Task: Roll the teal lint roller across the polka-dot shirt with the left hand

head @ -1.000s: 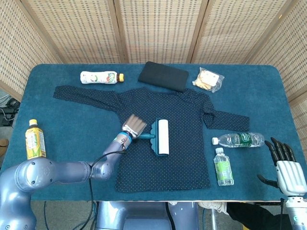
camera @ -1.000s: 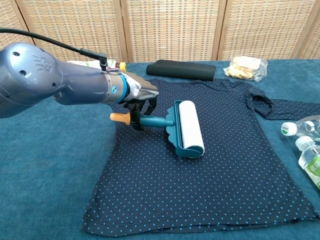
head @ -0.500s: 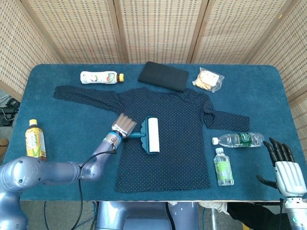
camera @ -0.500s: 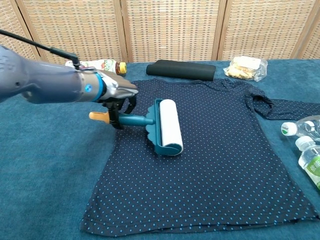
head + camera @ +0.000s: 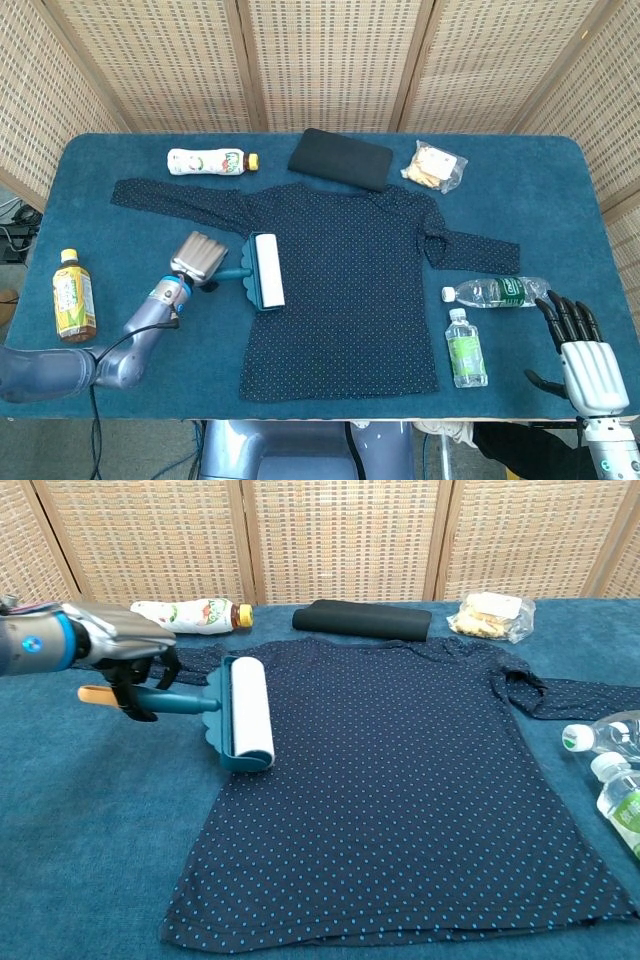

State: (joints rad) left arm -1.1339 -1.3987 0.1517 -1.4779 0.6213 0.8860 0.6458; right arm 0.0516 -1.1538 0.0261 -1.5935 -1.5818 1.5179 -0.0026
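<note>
In the head view my left hand (image 5: 197,258) is wrapped around the handle of the teal lint roller (image 5: 262,271), whose white drum lies at the left edge of the polka-dot shirt (image 5: 345,275), just below the left sleeve. The shirt is spread flat in the middle of the blue table (image 5: 120,240). My right hand (image 5: 577,348) hangs at the near right corner, fingers spread, holding nothing. A yellow drink bottle (image 5: 71,297) stands at the left edge, and a white bottle (image 5: 211,161) lies at the far side beside a folded black cloth (image 5: 341,159) and a snack bag (image 5: 434,166). Two water bottles (image 5: 495,292) sit on the right near the shirt's right sleeve.

In the chest view my left hand (image 5: 120,655) grips the roller's handle from above, its orange tip poking out to the left. The lint roller (image 5: 236,713) rests with its drum on the shirt (image 5: 400,790) at its left shoulder. My right hand is out of this view.
</note>
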